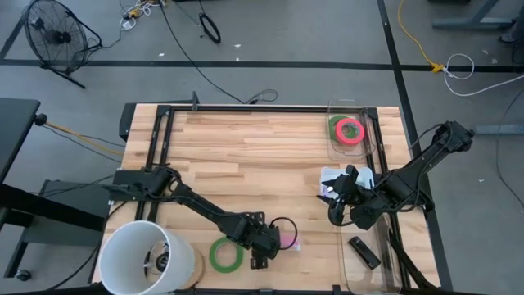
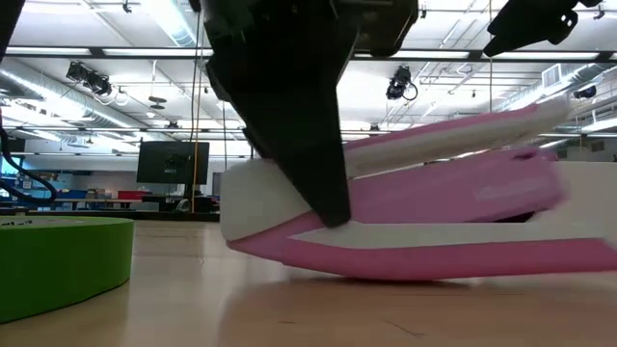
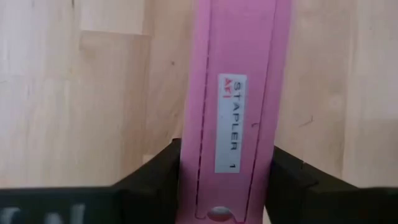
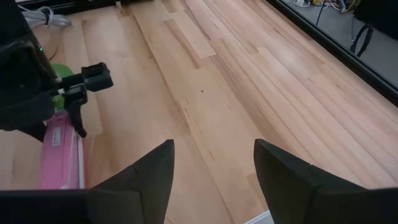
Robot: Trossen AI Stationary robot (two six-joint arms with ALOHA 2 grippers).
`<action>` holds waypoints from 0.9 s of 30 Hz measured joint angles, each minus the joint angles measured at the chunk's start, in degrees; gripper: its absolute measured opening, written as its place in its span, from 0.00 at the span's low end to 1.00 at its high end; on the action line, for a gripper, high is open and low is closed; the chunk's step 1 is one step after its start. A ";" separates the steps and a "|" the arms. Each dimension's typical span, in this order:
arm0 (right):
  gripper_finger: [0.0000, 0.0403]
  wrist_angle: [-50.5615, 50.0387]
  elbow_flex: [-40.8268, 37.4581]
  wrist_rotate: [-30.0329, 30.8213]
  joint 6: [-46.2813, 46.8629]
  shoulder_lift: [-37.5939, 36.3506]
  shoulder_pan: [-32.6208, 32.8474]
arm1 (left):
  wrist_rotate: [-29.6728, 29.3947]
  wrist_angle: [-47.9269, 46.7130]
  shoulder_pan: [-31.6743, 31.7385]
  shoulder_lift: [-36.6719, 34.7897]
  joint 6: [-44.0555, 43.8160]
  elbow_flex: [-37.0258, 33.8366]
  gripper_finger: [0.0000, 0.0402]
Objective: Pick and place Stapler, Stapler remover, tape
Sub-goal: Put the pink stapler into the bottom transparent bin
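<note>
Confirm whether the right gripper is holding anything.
No: in its wrist view the right gripper stands open over bare table, with nothing between its fingers.

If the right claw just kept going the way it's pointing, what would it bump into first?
Probably nothing soon: ahead of the right gripper lies only bare table. The pink stapler sits well off to one side, though depth is uncertain.

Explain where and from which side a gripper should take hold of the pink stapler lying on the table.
Grip the pink stapler across its narrow body, coming down from above. It lies flat and long, its straight parallel sides suit two fingers, as the left gripper straddling it suggests.
</note>
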 joint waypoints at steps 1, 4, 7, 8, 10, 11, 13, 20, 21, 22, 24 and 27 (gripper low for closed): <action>0.55 0.03 0.00 0.00 0.00 -0.01 0.01 | 0.27 -0.02 0.16 0.00 0.28 0.03 0.42; 0.55 0.05 0.00 -0.02 0.00 0.00 -0.01 | 1.16 -0.18 0.40 0.00 3.05 0.03 0.42; 0.55 0.12 0.00 -0.15 0.39 0.00 0.01 | 1.53 -0.23 0.66 0.00 4.42 0.03 0.42; 0.55 0.32 0.00 -0.18 0.42 0.00 -0.01 | 1.37 -0.23 0.75 -0.01 4.45 0.03 0.42; 0.55 0.95 0.00 -1.24 0.40 0.00 -0.01 | 1.32 -0.33 1.00 -0.33 5.04 0.03 0.42; 0.55 1.30 0.00 -2.12 0.39 0.00 -0.01 | 1.31 -0.53 1.14 -0.65 5.66 0.01 0.42; 0.55 2.07 0.00 -3.96 0.39 0.00 0.01 | 0.58 -0.75 1.41 -1.73 6.25 -0.04 0.42; 0.55 9.12 0.00 -9.10 -3.17 0.45 0.05 | -2.56 0.08 2.48 -6.62 8.20 -0.01 0.42; 0.55 10.88 0.00 -9.77 -4.97 0.84 0.12 | -2.85 0.12 2.67 -7.26 8.61 -0.01 0.42; 0.55 12.54 0.00 -10.42 -6.72 1.26 0.20 | -3.20 0.42 2.81 -7.99 9.00 -0.01 0.42; 0.55 15.96 0.00 -11.63 -9.67 2.34 0.23 | -4.81 0.75 2.92 -9.60 9.38 -0.01 0.42; 0.55 20.00 0.00 -13.07 -13.82 4.08 0.23 | -7.31 0.91 3.23 -12.08 10.46 -0.01 0.42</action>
